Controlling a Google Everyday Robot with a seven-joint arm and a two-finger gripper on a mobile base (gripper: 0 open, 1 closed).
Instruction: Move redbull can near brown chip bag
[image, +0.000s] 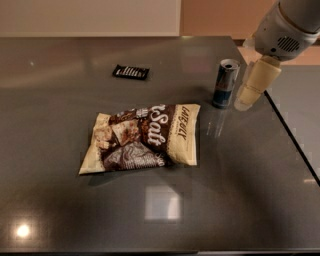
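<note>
The can (226, 84) is slim and tall, with blue and silver panels and a silver top whose opening and pull-tab face up. It stands upright on the dark grey table (75, 210), toward the far right part of the top, and a faint reflection of it runs down the glossy surface in front of it. Down and to its left lies the chip bag (145, 137), flat and crinkled, dark brown with cream edges, white "Salt" lettering and pictures of chips. The bag's upper right corner comes near the can, but a strip of bare table lies between them. Farther back and to the left, well apart from both, a small black wrapper (130, 72) lies flat. The gripper (243, 101) is cream-coloured and hangs just to the right of the can, slanting down and to the left so that its tip sits high above the table, at about the height of the can's top. It appears as a single pale shape, but it is fully open, and it has hold of nothing. Above it, the white arm (287, 25) enters from the upper right corner.
</note>
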